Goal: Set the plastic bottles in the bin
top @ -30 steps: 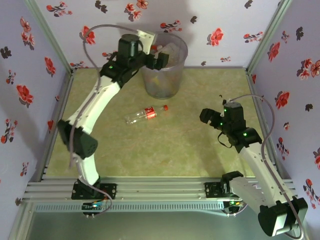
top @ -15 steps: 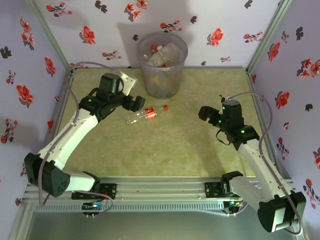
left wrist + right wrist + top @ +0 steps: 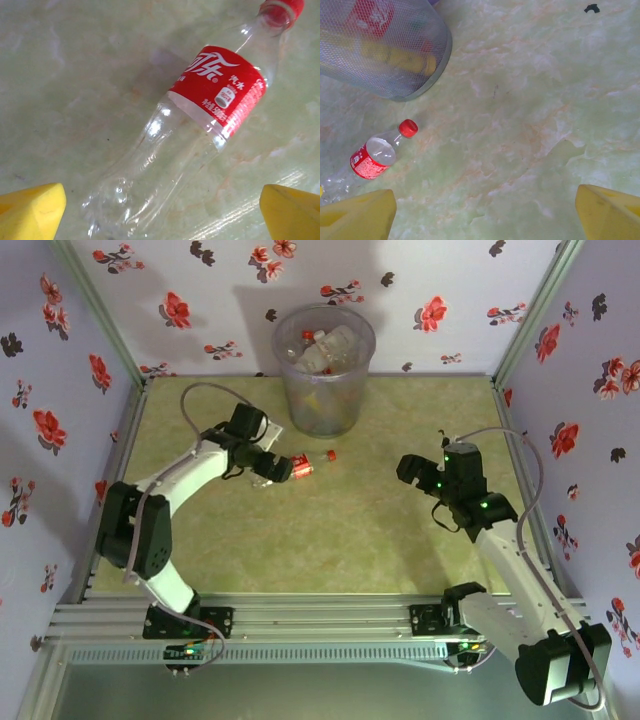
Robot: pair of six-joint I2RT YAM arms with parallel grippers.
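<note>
Left wrist view: my left gripper [image 3: 162,212] hangs open astride the bottle [image 3: 200,125] lying flat between its fingers [image 3: 32,212], set to pinch it for the bin [image 3: 322,380] beyond; right gripper [image 3: 482,215] is open too.

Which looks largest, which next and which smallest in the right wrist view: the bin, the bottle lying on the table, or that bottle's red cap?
1. bin, largest, though partly cut off by the frame
2. bottle, lying on its side
3. red cap, smallest

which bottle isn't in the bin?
The clear red-capped bottle lying on the table below the left claw; the others sit inside the bin.
</note>
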